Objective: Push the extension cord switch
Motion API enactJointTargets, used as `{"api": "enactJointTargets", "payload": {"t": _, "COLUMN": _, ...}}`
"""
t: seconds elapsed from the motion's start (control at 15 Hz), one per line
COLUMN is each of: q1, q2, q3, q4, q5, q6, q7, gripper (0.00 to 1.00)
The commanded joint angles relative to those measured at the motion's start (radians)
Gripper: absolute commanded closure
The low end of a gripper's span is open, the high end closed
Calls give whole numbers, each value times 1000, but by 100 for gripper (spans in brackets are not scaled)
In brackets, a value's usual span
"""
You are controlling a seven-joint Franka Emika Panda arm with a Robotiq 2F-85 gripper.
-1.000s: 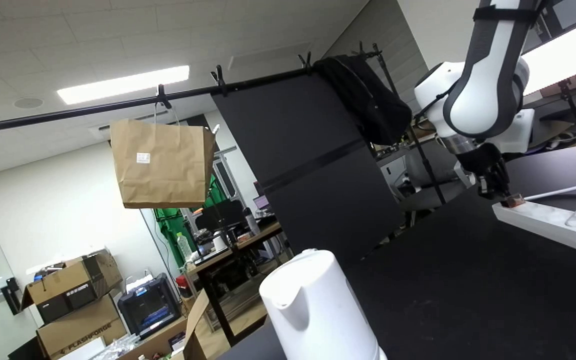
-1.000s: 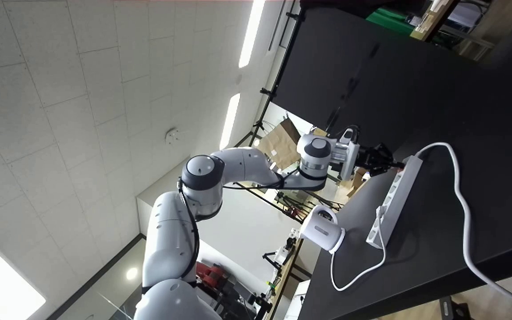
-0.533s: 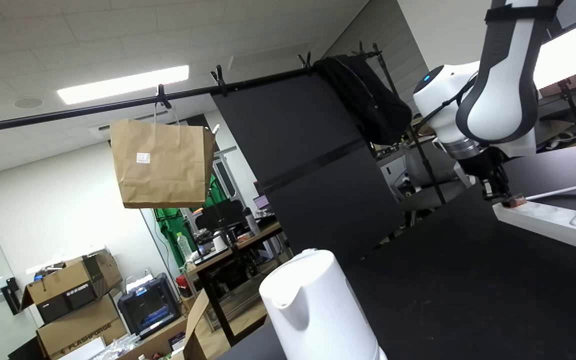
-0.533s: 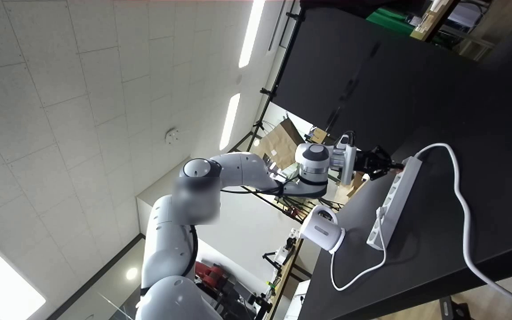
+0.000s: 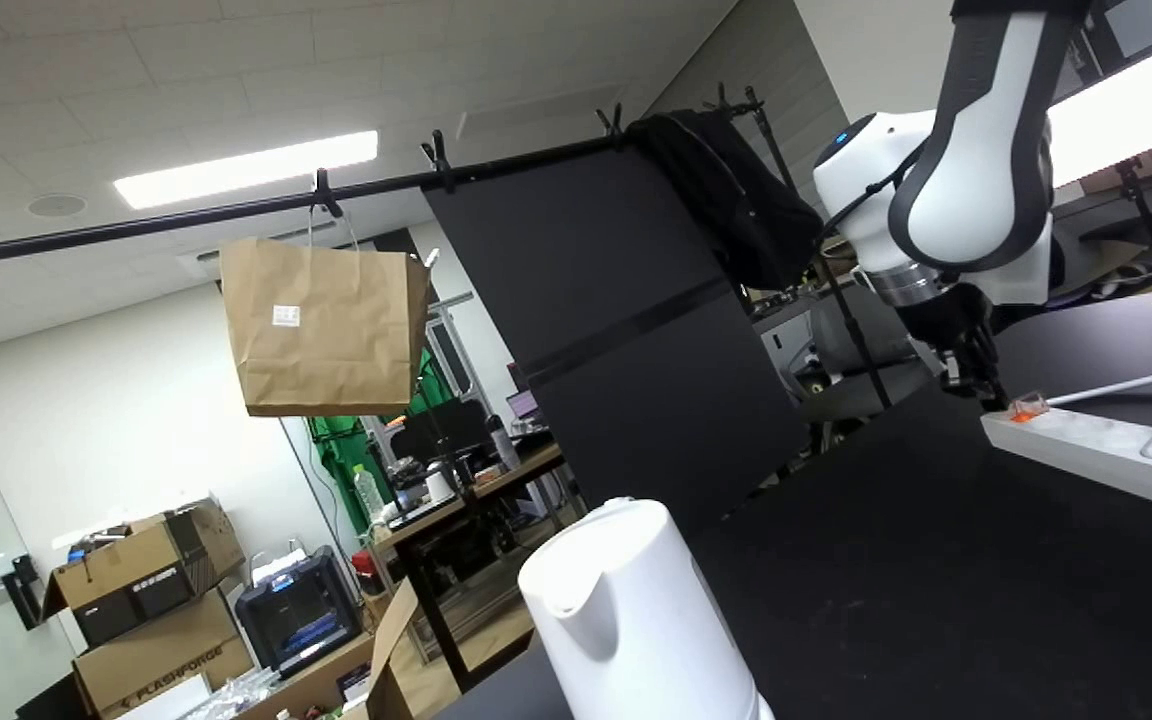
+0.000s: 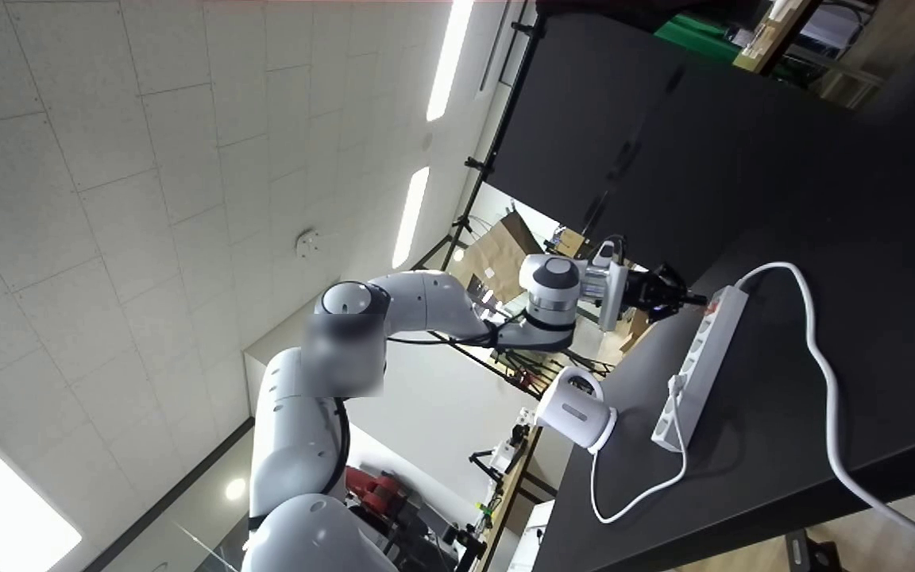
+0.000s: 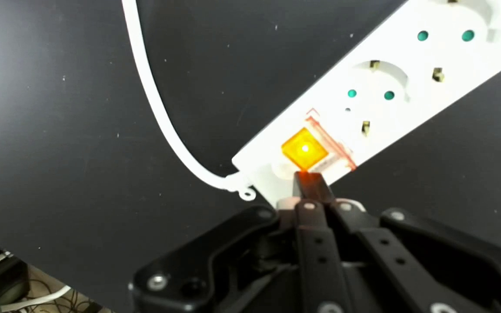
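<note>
The extension cord is a long white bar that lies on the black table in both exterior views (image 5: 1096, 462) (image 6: 705, 361) and in the wrist view (image 7: 389, 119). Its switch glows orange-yellow at the bar's end in the wrist view (image 7: 303, 150) and shows orange-red in both exterior views (image 5: 1026, 412) (image 6: 712, 307). A clear red-edged cover stands beside the switch. My gripper's fingers are together and empty, with the tips beside the switch, a little apart from it, in both exterior views (image 5: 996, 403) (image 6: 699, 300). In the wrist view the tips (image 7: 313, 180) overlap the switch's near corner.
A white kettle stands on the table in both exterior views (image 5: 636, 615) (image 6: 575, 410). Its plug (image 6: 677, 384) sits in the bar. A white cable leaves the bar's switch end (image 6: 815, 334) and curves across the table. A black backdrop (image 5: 626, 320) hangs behind.
The gripper has drawn back from the switch toward the bar's end. The switch, dull and partly covered earlier, now shows bright orange. The bar has shifted slightly.
</note>
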Motion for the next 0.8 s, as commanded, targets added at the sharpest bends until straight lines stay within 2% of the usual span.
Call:
{"api": "enactJointTargets", "payload": {"t": 0.0, "q1": -17, "q2": -86, "q3": 24, "q4": -46, "q5": 16, "q6": -7, "q7": 19, "gripper": 100}}
{"api": "enactJointTargets", "payload": {"t": 0.13, "q1": -14, "q2": -108, "q3": 21, "q4": -49, "q5": 14, "q6": -11, "q7": 25, "gripper": 98}}
{"api": "enactJointTargets", "payload": {"t": 0.2, "q1": -15, "q2": -116, "q3": 22, "q4": -50, "q5": 10, "q6": -20, "q7": 17, "gripper": 73}}
{"api": "enactJointTargets", "payload": {"t": 0.33, "q1": -13, "q2": -131, "q3": 19, "q4": -54, "q5": 7, "q6": -29, "q7": 25, "gripper": 70}}
{"api": "enactJointTargets", "payload": {"t": 0.73, "q1": -18, "q2": -155, "q3": 23, "q4": -67, "q5": 8, "q6": -48, "q7": 25, "gripper": 30}}
